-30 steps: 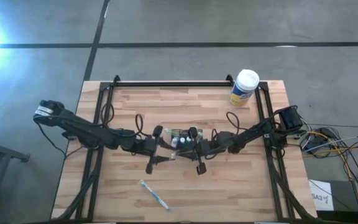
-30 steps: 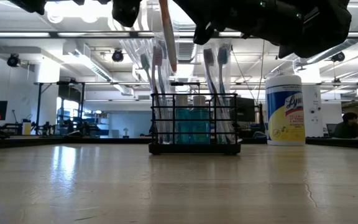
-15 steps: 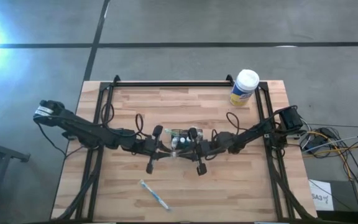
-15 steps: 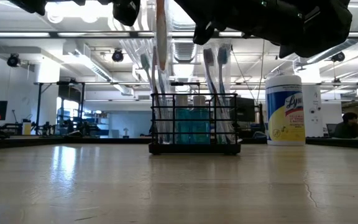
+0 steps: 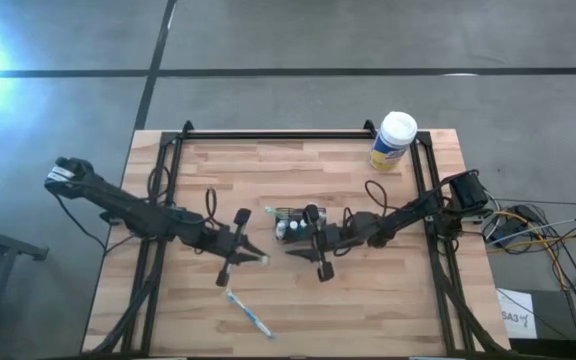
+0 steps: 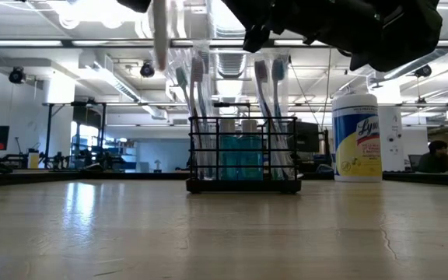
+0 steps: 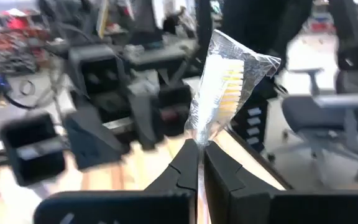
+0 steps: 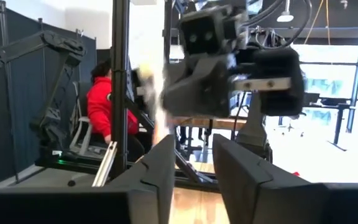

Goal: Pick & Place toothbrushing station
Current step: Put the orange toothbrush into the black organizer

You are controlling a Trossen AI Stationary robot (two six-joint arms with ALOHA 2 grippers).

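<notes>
The left gripper point(image 5: 253, 257) stands left of table centre and has drawn back from the caddy, where half a second ago it hung right over the rack. Its fingers point(image 7: 188, 167) are clenched on a wrapped toothbrush point(image 7: 224, 87), yellow-bristled head up inside clear film; the low view shows the same pale brush point(image 6: 160, 35) hanging upright, high and to the left of the rack, where a moment ago it hung directly over the rack's left side. Judgement: the brush was not seated in a compartment, and the arm is either repositioning for a fresh approach or carrying the item off; the frames do not settle which. Nearer the front edge, a second toothbrush point(image 5: 248, 313) in a blue-and-clear wrapper lies flat on the wooden table point(image 5: 198, 170), well apart from the rack and untouched. The toothbrushing station point(image 5: 287, 222) sits near table centre, upright, unmoved since the earlier frames; the low view shows the black wire caddy point(image 6: 244, 155) holding several wrapped brushes standing upright and teal bottles in its lower part. The right gripper point(image 5: 293, 247) hovers just beside the station on its right and above it, unchanged in position; its fingers point(image 8: 236, 167) stand apart with nothing between them. The white-capped, yellow-labelled wipes canister point(image 5: 393, 141) stands at the far right corner, clear of the work. A person in a red top point(image 8: 99, 102) is seated in the room beyond the table.
</notes>
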